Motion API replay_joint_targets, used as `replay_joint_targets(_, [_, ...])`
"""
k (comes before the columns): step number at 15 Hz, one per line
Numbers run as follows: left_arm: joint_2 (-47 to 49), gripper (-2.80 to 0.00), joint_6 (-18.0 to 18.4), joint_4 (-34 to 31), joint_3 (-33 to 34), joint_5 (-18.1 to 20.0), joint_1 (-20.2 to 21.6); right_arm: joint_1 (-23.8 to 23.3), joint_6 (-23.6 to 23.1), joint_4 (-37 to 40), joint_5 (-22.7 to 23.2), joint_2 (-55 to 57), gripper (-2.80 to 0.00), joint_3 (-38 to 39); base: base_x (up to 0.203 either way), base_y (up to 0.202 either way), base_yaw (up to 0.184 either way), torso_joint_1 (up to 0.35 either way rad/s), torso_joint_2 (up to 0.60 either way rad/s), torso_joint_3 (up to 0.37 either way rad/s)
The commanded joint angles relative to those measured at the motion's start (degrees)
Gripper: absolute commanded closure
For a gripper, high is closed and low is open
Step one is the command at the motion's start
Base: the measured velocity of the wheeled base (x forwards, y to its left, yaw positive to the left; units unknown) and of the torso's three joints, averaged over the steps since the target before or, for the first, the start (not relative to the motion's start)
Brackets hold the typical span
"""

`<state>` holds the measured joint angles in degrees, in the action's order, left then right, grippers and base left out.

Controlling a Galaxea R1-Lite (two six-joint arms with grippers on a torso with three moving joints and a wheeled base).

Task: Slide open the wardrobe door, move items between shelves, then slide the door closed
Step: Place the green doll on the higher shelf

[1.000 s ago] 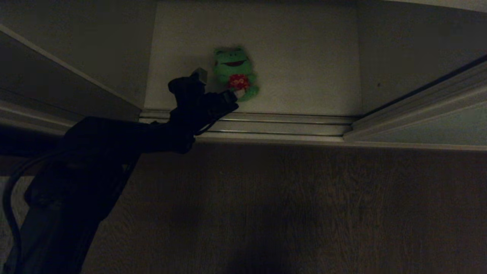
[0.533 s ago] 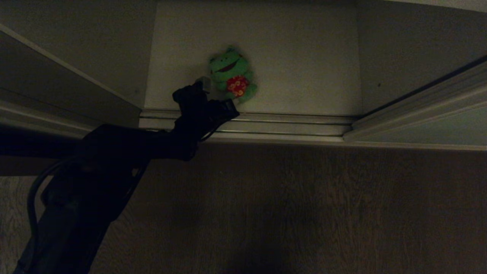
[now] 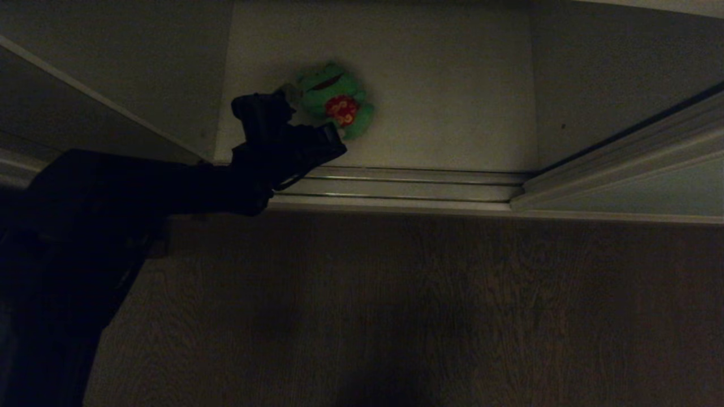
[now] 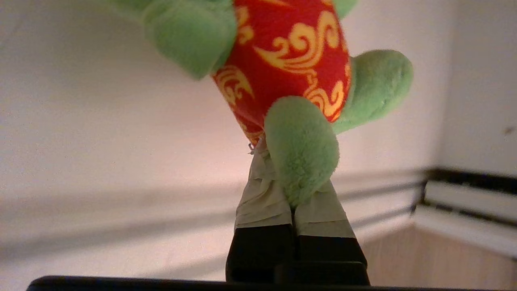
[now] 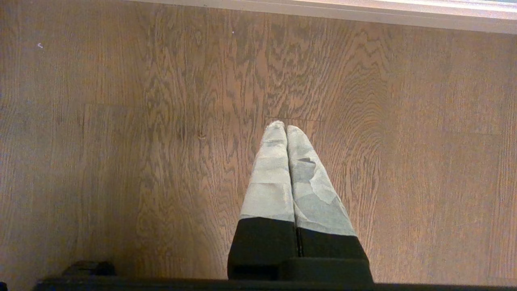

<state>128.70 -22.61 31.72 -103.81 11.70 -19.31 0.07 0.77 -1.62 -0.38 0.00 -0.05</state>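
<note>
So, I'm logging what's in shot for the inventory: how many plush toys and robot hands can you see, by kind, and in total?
Green plush toy: 1, a leg pinched in the left hand.
Robot hands: 2, the left hand, and the right hand shut over the wood floor.
Total: 3.

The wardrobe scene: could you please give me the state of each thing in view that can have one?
green plush toy: held by one leg, tilted, lifted off the shelf
left end effector: shut on the toy's leg
right end effector: shut, empty, over the wooden floor
sliding wardrobe door: slid open
shelf: bare apart from the toy
</note>
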Motion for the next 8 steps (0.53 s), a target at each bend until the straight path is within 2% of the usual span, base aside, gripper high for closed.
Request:
replay_joint_targets(1, [-6.43,0.0,-0.03,-1.93,4.8,-0.42,-0.07,0.01,0.02,-0.05,0.03,-0.18,0.0,-0.04,0.0,0.0,0.0,0.0,0.0,0.0])
replay_joint_targets(4, [-15.28,0.0,0.0,-8.02,12.05,-2.85,-0.83,0.01,0.02,-0.05,0.03,-0.18,0.0,-0.04,0.0,0.0,0.0,0.0,0.0,0.0])
replay_joint_targets(6, [-22.43,0.0,0.1,-13.42,16.6,-5.83,-1.56,0.01,0.02,-0.05,0.02,-0.18,0.0,0.0,0.0,0.0,0.0,0.0,0.0,0.0])
replay_joint_targets(8, [-30.6,0.0,0.76,-19.52,21.59,-6.98,-1.88,0.01,0.02,-0.05,0.02,-0.18,0.0,-0.04,0.0,0.0,0.0,0.0,0.0,0.0])
